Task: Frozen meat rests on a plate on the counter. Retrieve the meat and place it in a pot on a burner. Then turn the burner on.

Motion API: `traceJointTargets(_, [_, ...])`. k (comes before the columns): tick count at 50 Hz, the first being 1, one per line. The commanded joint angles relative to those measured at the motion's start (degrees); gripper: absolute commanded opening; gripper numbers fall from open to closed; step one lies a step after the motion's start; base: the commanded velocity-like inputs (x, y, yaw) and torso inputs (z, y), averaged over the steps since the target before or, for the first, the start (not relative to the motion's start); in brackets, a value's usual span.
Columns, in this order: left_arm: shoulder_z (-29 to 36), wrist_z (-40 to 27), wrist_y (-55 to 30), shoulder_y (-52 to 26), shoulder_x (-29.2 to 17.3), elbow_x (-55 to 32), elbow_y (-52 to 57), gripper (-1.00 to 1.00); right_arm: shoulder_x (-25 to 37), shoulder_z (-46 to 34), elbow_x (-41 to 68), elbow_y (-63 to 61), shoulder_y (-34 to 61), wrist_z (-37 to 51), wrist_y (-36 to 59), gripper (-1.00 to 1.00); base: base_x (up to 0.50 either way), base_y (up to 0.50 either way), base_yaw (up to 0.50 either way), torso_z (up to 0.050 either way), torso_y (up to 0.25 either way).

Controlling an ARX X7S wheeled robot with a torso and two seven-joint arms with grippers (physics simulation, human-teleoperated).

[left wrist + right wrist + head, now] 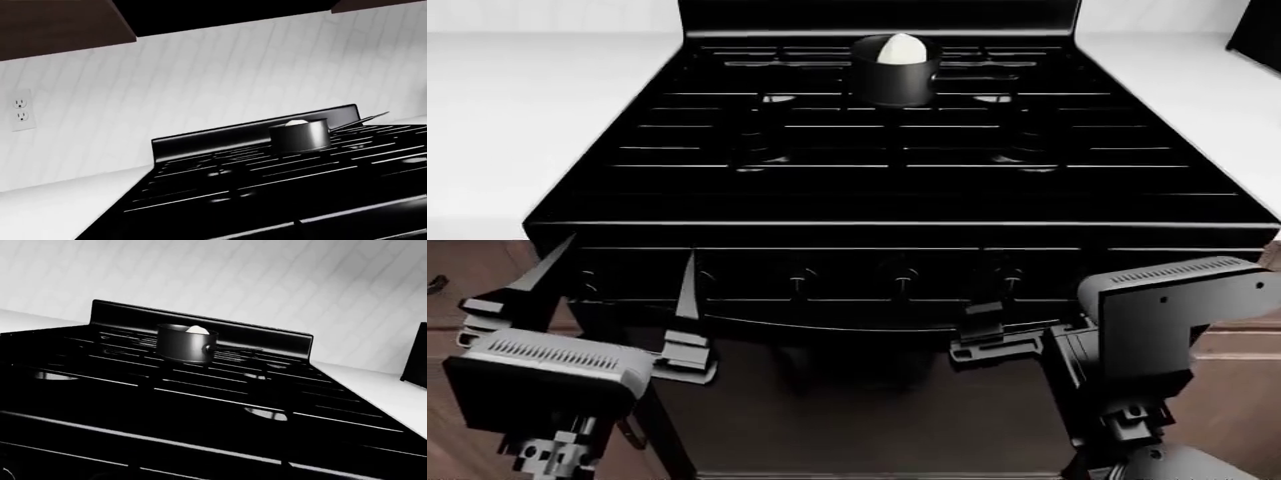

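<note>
hard, slick creamy-white frozen meat lump [902, 48] sits in the dark steel saucepan [894, 80]; small stiff black stove knobs [904, 281] want pinching; both jaws spread empty.

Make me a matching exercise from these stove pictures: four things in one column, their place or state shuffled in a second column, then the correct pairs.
Things:
1. frozen meat
2. pot
3. left gripper
4. wall outlet

Places or states:
A. open, in front of the stove's knob panel
B. on the white backsplash, above the counter
C. inside the pot, its top showing above the rim
D. on the stove grates at the back centre

Pairs: 1-C, 2-D, 3-A, 4-B
</note>
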Motion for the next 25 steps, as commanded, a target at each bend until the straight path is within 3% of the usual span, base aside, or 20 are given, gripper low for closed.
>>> traceJointTargets(1, [0.1, -0.4, 0.6, -0.2, 1.1, -0.1, -2.2, 1.00, -1.1, 0.4, -0.9, 2.4, -1.6, -0.7, -2.4, 1.00, 0.00, 0.00, 0.00, -0.050, 0.000])
traceJointTargets(25, [0.6, -0.1, 1.0, -0.7, 1.5, -0.4, -3.9, 1.00, -3.1, 3.7, 2.3, 6.6, -3.9, -0.7, -6.5, 1.00, 0.00, 0.00, 0.00, -0.050, 0.000])
